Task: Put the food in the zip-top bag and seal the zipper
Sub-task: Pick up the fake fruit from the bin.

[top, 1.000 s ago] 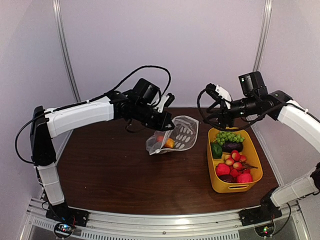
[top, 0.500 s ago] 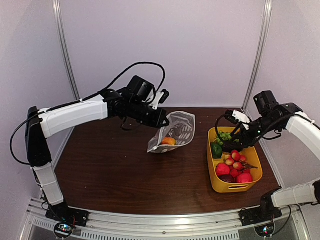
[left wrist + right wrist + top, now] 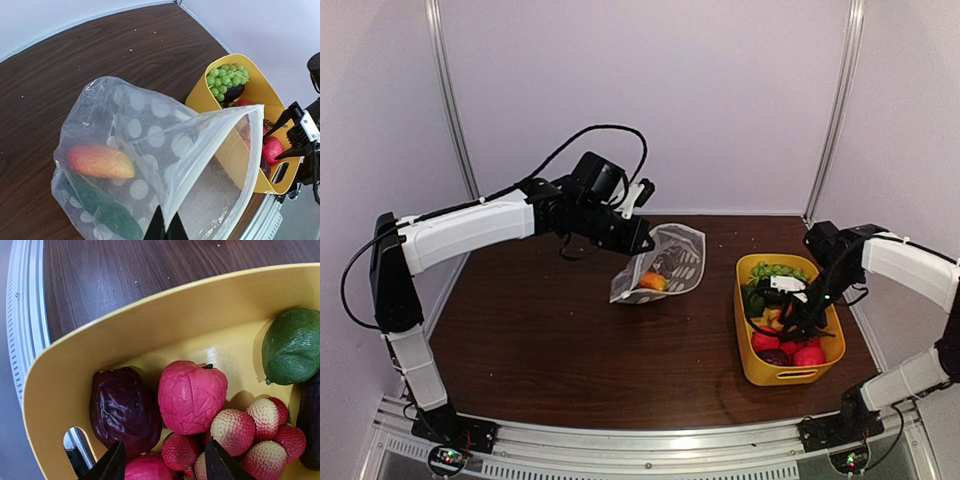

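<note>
The right tool [image 3: 165, 464] is half open, low in the tub [image 3: 150, 315], just over the food [image 3: 191, 396]. The left tool [image 3: 165, 227] pinches the bag [image 3: 150, 130], holding it up.

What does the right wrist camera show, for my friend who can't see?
Two dark fingers stand apart over a yellow tub holding toy food: a bumpy pink fruit in the middle, a dark purple piece to its left, speckled red berries below and a green fruit at right. Brown table shows behind.
</note>
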You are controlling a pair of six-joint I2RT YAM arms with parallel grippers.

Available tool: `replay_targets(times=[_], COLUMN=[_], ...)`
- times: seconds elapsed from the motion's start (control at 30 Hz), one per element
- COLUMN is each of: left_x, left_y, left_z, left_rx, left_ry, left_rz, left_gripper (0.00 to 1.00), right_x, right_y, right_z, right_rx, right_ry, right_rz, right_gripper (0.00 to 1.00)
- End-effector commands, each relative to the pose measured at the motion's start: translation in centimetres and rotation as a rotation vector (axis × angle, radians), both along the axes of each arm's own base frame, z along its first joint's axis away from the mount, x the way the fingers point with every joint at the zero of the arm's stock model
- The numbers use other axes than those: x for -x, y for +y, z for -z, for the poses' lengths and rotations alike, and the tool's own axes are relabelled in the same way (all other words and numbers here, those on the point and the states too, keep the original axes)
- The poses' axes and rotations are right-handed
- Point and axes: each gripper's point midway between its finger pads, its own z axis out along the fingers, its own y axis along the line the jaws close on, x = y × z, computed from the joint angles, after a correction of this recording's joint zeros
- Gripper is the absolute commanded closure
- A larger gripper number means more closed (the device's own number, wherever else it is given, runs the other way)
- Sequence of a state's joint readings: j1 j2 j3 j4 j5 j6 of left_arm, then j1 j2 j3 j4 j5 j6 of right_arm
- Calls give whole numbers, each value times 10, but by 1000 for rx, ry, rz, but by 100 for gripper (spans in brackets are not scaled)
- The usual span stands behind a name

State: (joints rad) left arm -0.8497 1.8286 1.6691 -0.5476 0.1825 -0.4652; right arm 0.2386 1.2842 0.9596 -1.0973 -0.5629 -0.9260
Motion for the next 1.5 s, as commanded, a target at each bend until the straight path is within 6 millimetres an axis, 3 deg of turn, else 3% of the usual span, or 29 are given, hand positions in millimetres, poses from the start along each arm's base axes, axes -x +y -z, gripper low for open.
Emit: replay_targets(times=[0.0, 0.4, 0.93, 1.17, 1.47], left_x=[-4, -7, -7, -7, -10], left_y=[7, 7, 8, 5, 2], left_z=[-14, -12, -5, 0, -1], left_rx=[17, 22, 14, 13, 21], left_ry=[-36, -26, -6, 9, -1], left_rz=[-1, -4, -8, 0, 5], left_gripper=[100, 100, 100, 100, 100], right_x=[-5, -6, -32, -37, -15], right_y=[-3, 7, 22, 29, 22], right_z=[19, 42, 64, 40, -17], right_rx=[33, 68, 123, 64, 43], right_ry=[16, 47, -41, -96, -143], right_rz=[-38, -119, -82, -57, -63], right_gripper=[43, 40, 44, 64, 67])
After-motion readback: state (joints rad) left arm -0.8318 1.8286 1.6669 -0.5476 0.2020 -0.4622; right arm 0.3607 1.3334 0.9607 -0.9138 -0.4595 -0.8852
